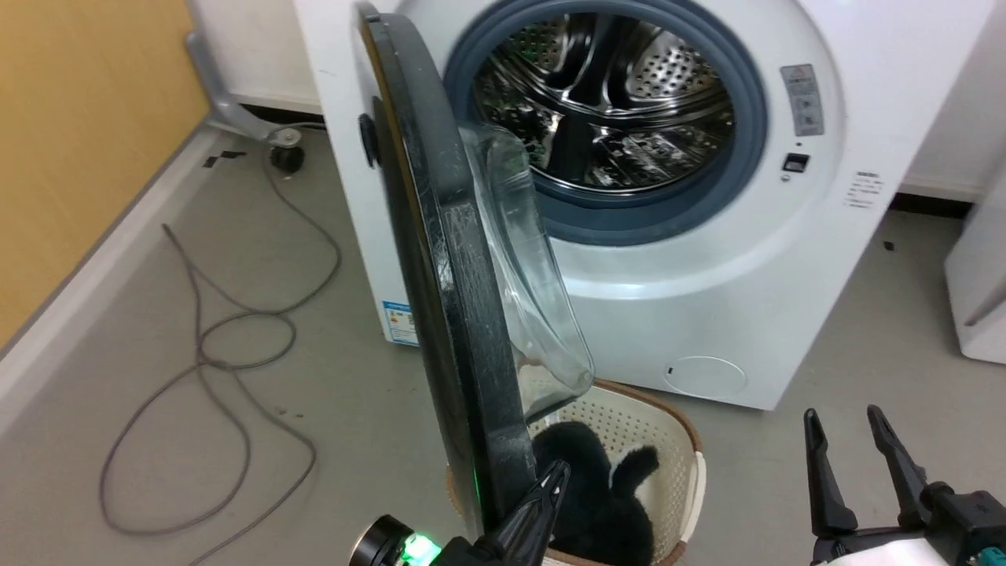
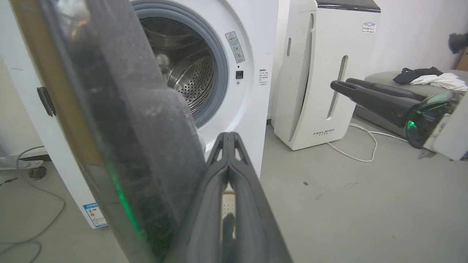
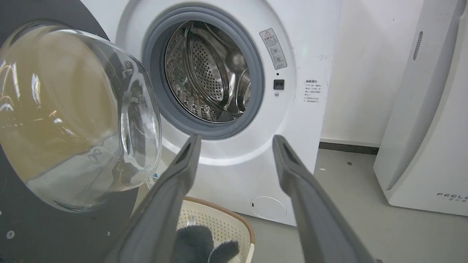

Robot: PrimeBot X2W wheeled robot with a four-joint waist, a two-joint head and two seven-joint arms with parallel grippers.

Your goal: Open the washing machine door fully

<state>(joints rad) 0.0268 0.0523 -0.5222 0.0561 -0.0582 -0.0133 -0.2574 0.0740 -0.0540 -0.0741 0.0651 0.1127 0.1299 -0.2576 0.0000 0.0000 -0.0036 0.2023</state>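
Our left gripper (image 1: 556,475), fingers pressed together, sits by the low inside edge of the washing machine door (image 1: 464,299), which stands half open. If we slip off, it could swing shut.

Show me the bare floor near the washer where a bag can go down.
Bare floor lies between the washing machine and the white appliance, ahead of the open right gripper. Left of the washing machine door a grey cable crosses the floor. Crowded: by the door's lower edge, with the basket and the shut left gripper.
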